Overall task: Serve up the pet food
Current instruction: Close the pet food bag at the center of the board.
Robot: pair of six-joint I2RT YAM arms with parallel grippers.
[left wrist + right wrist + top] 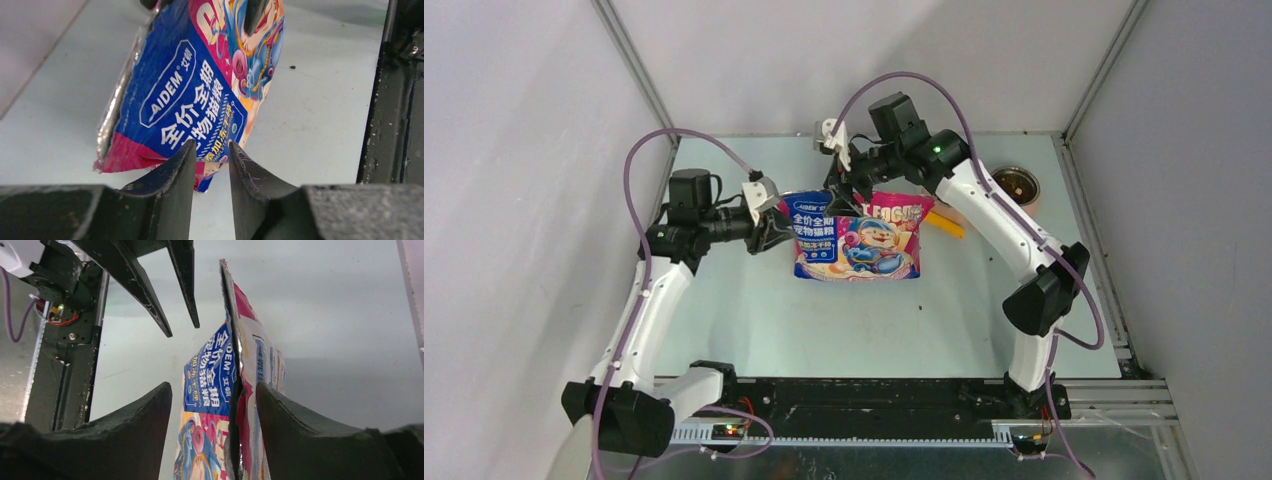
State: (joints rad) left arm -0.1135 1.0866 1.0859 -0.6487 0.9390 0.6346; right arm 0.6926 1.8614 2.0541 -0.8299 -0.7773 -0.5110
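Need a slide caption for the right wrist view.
Open right gripper straddles the edge of the printed bag; open left gripper hangs beside it, apart.

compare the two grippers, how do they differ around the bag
The left gripper sits at the bag's left side in the top view; the right gripper sits at its top edge. The left gripper's jaws stand close together with the bag just off their tips; the right gripper's jaws stand wide, straddling the bag's edge. Both are open, and neither clamps the bag.
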